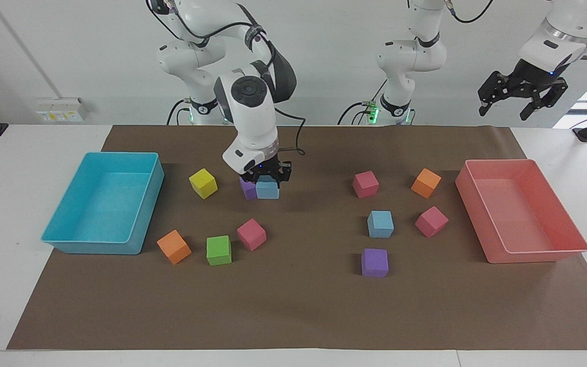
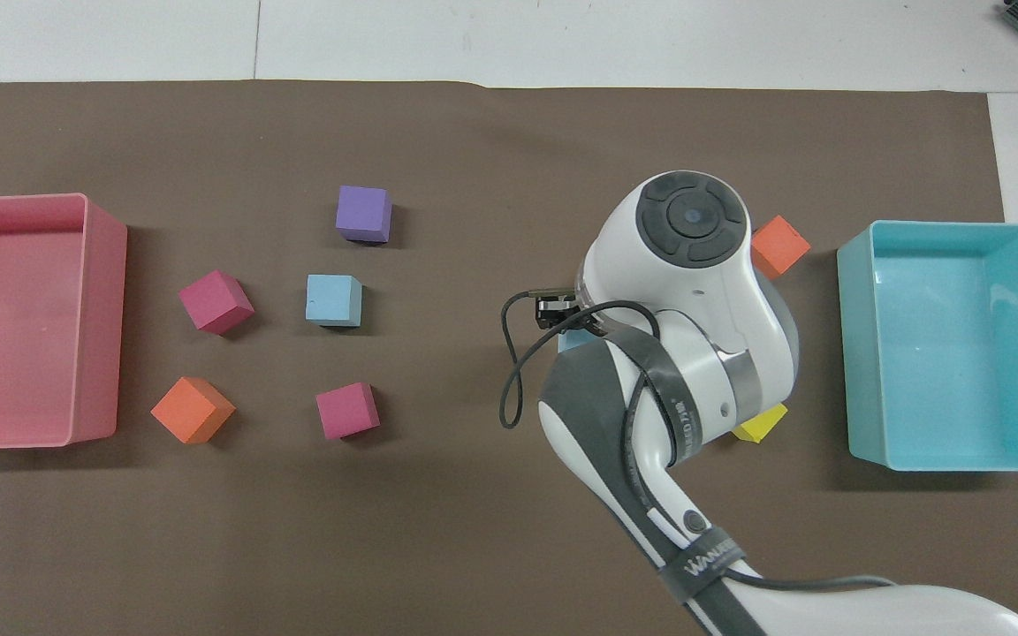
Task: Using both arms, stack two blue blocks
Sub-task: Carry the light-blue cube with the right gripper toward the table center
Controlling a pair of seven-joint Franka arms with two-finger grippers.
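Fingers on the right gripper [image 1: 269, 179] are clamped down on a blue block [image 1: 268, 189], carried high over the brown mat, well clear of a purple cube [image 1: 247, 188]. The other blue block [image 1: 380, 224] sits on the counter toward the left arm's end, between a pink cube [image 1: 431, 221] and another purple cube [image 1: 374, 262]. Left gripper [image 1: 523, 95] just waits up high near the pink tray [image 1: 523, 250], fingers spread with nothing in them. What worries me: the carried block could twist in the grip since it's foam. Coming in over the second block, a slightly off-centre drop would leave it overhanging and it could tip off. From overhead the arm hides most of the held block, so alignment is hard to judge. Only writing I can spot is on the arm's black strap [image 2: 705, 560], looks like "WANAU..." but I can't read it fully.
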